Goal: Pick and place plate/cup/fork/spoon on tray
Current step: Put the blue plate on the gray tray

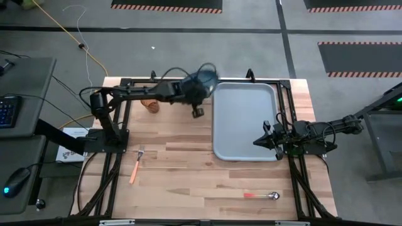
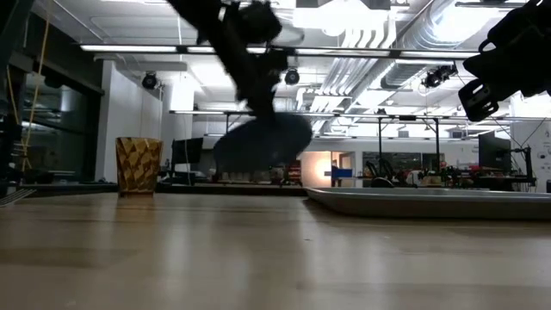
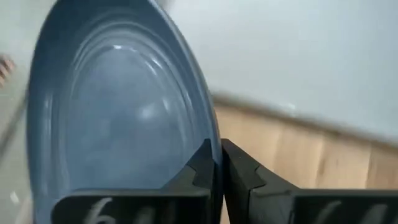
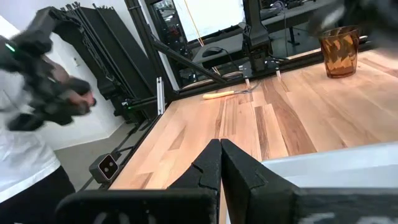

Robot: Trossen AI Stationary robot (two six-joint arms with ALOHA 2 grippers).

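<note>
The plate (image 1: pixel 204 80) is off the tabletop (image 1: pixel 182 169), pinched at its rim by the left claw (image 3: pixel 217 163), whose fingers are clenched on the edge in the left wrist view; from above it hangs just beside the tray's (image 1: pixel 245 125) far left corner, and in the low view it is clearly lifted and tilted, blurred with motion. The relation that matters is plate to tray: the tray lies directly to the plate's right, its long axis running from the far edge toward the near edge, so a short sideways carry over the raised rim should be enough, judged from here. The rim itself is the only thing in the way, and the plate looks high enough to pass over it. The cup (image 1: pixel 152 105) stands on the tabletop under the left arm, just behind the plate's path and not across it. The fork (image 1: pixel 135 166) lies well apart near the left arm's base, handle toward the near edge, and the spoon (image 1: pixel 260 196) lies near the front edge, its bowl pointing right. The right claw (image 1: pixel 262 140) waits with fingers closed on nothing, at the tray's right rim near its front corner, clear of the far end where the plate would likely land.
</note>
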